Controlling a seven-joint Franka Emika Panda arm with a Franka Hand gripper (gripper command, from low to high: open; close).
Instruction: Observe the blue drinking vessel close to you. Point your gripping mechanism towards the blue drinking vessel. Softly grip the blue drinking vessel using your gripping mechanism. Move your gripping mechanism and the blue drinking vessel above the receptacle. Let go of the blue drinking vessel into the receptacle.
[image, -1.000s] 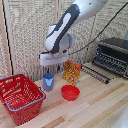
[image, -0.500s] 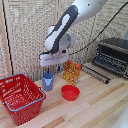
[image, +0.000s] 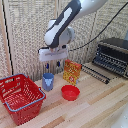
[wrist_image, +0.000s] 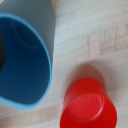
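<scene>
While parted, fingers (image: 52, 65) hang above blue cup (image: 48, 81), touching nothing

The blue cup (image: 48, 81) stands upright on the wooden table (image: 95, 102), its open mouth unobstructed from above, with the gripper (image: 52, 64) hanging just over it. Beside the cup toward the exterior view's right, the orange box (image: 72, 71) rises taller than the cup and narrows that side. The red bowl (image: 70, 92) sits low, near the cup. The red basket (image: 20, 97) lies on the cup's other side, its top open, with bare table between them.
</scene>
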